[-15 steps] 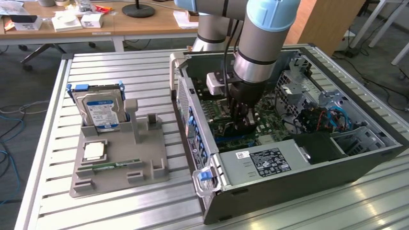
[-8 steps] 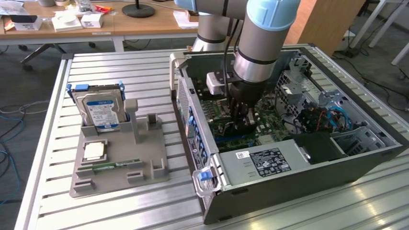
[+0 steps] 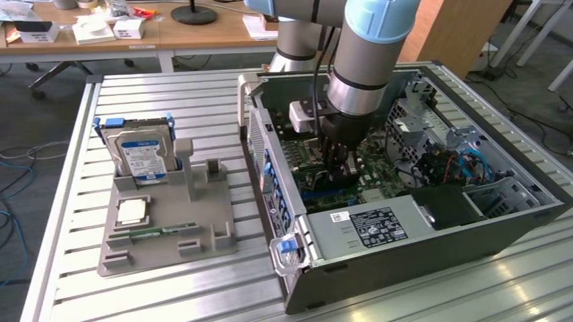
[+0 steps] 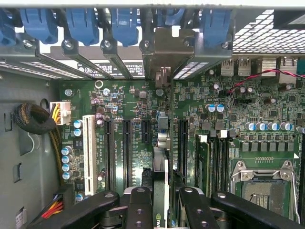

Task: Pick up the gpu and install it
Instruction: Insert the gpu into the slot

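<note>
On the slatted table at the exterior view's left we see a grey fixture tray point(image 3: 166, 231) propping up a hard drive point(image 3: 139, 151), while the open computer case point(image 3: 501, 228) lies at the right. Our gripper point(image 4: 167, 200) reaches down into the case over the motherboard point(image 4: 228, 119). Its fingers point(image 4: 140, 207) clasp the gpu point(image 4: 162, 143) edge-on between them, its bracket reaching the blue-clipped rear slots point(image 4: 124, 24).

The motherboard point(image 4: 133, 109) is showing green, the slot clips point(image 4: 81, 24) are looking blue, the hand point(image 4: 162, 200) is appearing black, and the hard drive point(image 3: 143, 157) is wearing what seems a blue-white label.
</note>
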You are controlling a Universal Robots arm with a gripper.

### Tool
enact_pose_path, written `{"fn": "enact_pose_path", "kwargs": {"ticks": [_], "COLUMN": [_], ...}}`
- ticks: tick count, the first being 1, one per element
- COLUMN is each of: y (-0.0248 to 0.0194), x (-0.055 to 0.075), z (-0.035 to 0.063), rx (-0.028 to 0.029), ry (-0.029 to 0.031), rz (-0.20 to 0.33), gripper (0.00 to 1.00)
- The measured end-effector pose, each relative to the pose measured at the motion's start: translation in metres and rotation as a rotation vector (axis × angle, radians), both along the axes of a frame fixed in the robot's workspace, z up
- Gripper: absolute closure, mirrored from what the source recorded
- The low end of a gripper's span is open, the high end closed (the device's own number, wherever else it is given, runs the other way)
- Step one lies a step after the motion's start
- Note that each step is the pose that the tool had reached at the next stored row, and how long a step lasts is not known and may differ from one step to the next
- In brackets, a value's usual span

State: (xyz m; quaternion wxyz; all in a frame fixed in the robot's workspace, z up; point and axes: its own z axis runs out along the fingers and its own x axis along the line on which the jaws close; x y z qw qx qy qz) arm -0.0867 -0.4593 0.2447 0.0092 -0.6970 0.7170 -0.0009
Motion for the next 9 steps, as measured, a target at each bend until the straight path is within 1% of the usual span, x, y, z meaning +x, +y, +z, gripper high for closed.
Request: {"fn": "enact_pose_path", "kwargs": {"ticks": [9], "y": [0.0000], "x": [-0.0002], "z": [-0.0011], "rx": [-0.0002], "ry": [-0.0028], "rz": [0.000], "gripper": [0.74]}}
